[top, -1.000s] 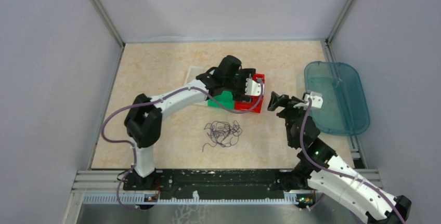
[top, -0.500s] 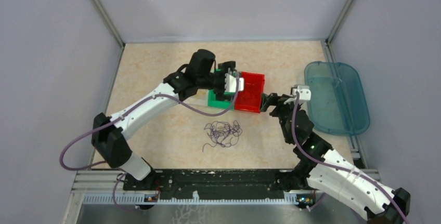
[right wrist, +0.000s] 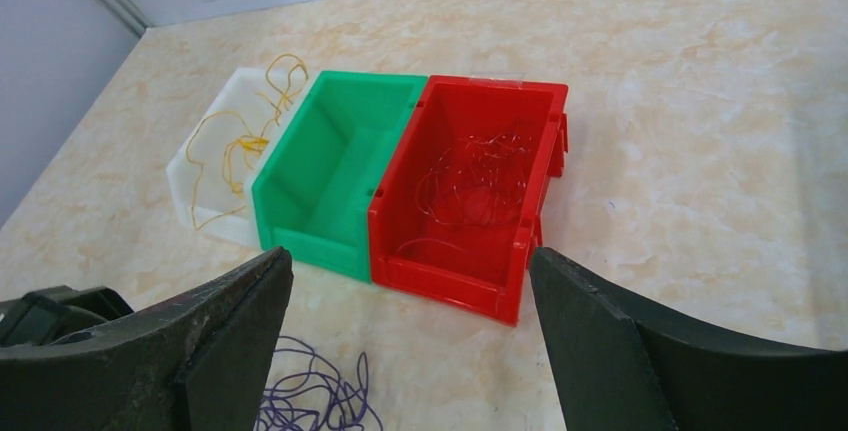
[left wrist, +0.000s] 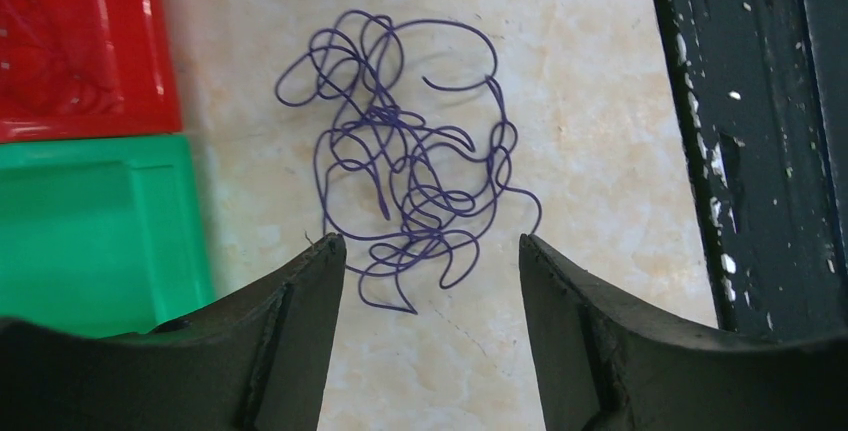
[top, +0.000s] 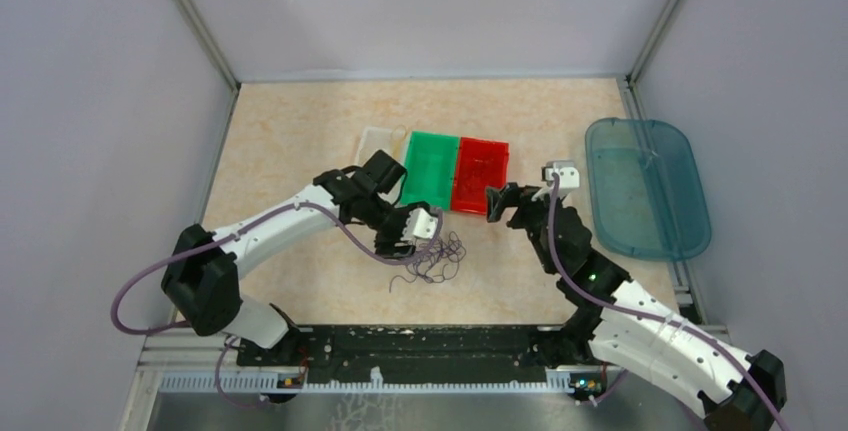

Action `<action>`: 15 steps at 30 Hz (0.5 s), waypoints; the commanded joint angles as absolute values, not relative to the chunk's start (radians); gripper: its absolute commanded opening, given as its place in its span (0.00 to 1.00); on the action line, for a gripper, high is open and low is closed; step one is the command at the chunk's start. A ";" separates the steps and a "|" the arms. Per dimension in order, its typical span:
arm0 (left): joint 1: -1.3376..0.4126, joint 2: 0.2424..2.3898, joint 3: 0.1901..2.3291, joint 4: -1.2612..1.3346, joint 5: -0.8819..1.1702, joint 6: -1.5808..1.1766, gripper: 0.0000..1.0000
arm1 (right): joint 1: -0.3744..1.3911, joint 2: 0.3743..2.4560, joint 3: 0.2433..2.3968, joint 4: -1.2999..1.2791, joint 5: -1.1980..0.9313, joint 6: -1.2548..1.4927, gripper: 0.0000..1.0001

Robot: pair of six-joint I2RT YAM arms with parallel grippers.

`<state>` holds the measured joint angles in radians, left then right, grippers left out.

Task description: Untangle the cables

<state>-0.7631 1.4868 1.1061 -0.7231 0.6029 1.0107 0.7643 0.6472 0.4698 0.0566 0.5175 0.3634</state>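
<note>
A knot of purple cables (left wrist: pixel 405 176) lies loose on the marbled table (top: pixel 300 131), just in front of a row of three small bins, as the left gripper (left wrist: pixel 430 251) hangs directly above it, its jaws spread, the tips framing the tangle's near edge and nothing pinched between them. Whether the tips touch the strands cannot be told. To the right, the right gripper (right wrist: pixel 410 256) is held wide open and empty, facing the bins from just beside the red bin (right wrist: pixel 500 251), which holds thin red wires (right wrist: pixel 470 176). The green bin (right wrist: pixel 340 166) sits against it, and the white bin (right wrist: pixel 205 216) beyond holds yellow-orange wires (right wrist: pixel 235 151). A teal tray (top: pixel 645 186) rests at the table's right edge.
</note>
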 commanded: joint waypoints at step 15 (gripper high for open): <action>-0.759 1.433 0.840 -0.707 0.653 1.112 0.43 | 0.755 0.677 0.470 0.083 0.468 0.370 0.89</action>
<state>-0.7586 1.3830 0.8448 -0.7776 0.6456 1.1038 0.7628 0.6788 0.4580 0.0433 0.4690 0.3687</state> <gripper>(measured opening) 0.459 0.890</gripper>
